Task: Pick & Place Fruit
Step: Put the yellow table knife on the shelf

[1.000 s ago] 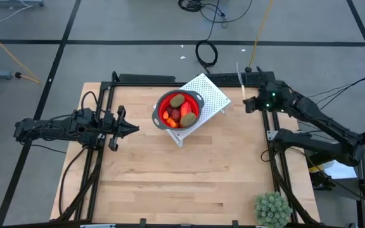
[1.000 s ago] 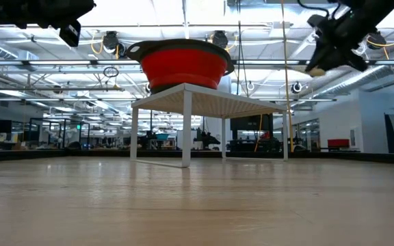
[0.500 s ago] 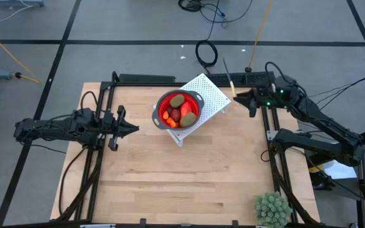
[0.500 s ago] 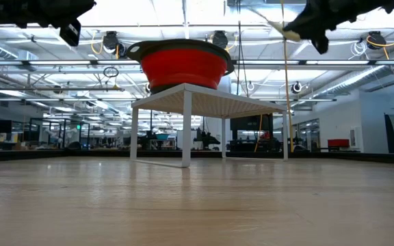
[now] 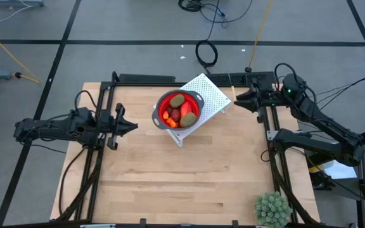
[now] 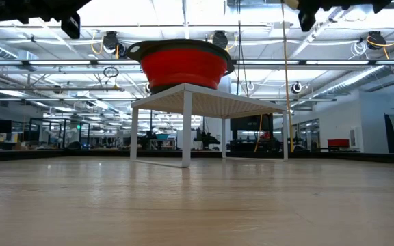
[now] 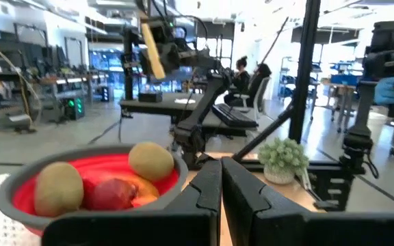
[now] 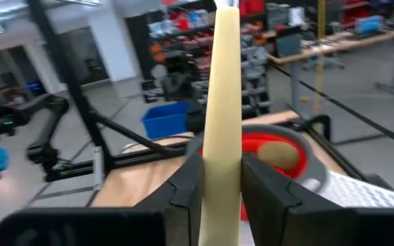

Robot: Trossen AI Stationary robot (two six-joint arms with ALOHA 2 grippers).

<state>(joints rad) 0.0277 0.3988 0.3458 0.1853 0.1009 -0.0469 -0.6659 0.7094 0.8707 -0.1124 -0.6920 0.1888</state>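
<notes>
Right gripper (image 8: 221,179) is gripping a stiff, light-looking pale stick (image 8: 223,89) low down, beside the bowl (image 5: 196,97); fruit (image 5: 178,101) (small, probably slippery) is sitting inside. Left gripper (image 5: 134,128) is waiting closed.

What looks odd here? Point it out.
The right gripper is shut on a pale stick, not a fruit, held up off the table. The red bowl of fruit sits on a small white rack set askew to the table's edges.

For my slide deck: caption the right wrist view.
Right gripper shut on a pale stick, the red bowl of fruit beyond.
</notes>
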